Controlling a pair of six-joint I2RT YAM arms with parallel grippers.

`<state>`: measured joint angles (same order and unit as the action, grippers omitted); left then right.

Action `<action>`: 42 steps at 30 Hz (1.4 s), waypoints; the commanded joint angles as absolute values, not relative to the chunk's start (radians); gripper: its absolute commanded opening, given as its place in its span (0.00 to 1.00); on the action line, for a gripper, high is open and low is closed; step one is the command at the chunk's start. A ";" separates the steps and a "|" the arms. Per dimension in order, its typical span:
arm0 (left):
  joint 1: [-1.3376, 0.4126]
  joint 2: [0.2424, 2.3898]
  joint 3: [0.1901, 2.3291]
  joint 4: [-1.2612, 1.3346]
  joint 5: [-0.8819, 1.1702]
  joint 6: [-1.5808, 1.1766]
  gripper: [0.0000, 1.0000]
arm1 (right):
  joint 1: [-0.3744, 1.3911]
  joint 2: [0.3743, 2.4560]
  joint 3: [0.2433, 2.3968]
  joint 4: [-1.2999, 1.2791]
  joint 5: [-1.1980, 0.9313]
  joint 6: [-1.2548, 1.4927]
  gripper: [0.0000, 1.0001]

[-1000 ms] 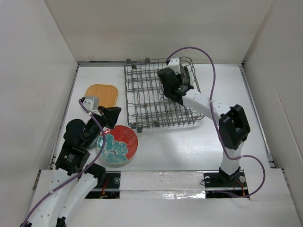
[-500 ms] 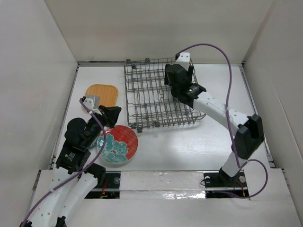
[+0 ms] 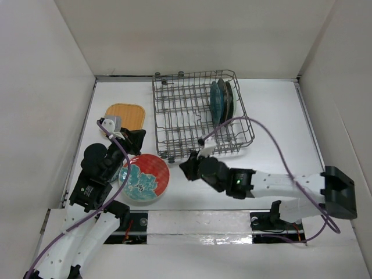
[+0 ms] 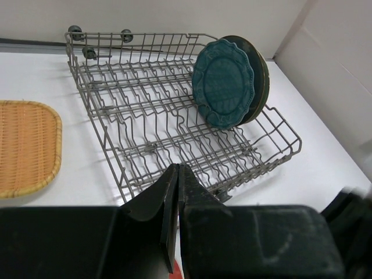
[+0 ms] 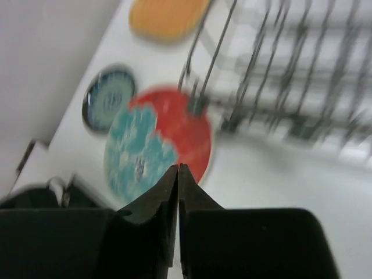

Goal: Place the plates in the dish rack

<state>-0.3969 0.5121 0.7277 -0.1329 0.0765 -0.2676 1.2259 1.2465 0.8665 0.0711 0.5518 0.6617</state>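
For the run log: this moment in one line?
dish rack: teal plate upright; table: red plate, orange plate; left gripper: shut; right gripper: shut

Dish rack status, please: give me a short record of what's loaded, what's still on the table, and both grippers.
In rack: scalloped teal plate upright at the right end of the dish rack, a darker plate behind it
On table: orange plate, red flower plate, a blurred round dish beside the red one
Left gripper: shut, empty
Right gripper: shut, empty
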 commanded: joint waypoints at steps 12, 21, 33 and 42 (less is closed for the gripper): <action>-0.393 0.471 0.727 -0.097 0.106 -0.270 0.01 | 1.327 1.629 0.669 0.575 0.497 1.341 0.71; -0.393 0.449 0.726 -0.094 0.117 -0.268 0.03 | 1.272 1.890 0.758 0.690 0.367 1.434 0.65; -0.393 0.465 0.727 -0.092 0.117 -0.267 0.03 | 1.249 1.976 0.775 0.765 0.331 1.465 0.03; -0.393 0.430 0.727 -0.081 0.057 -0.261 0.03 | 1.382 1.699 0.782 0.562 0.544 1.177 0.00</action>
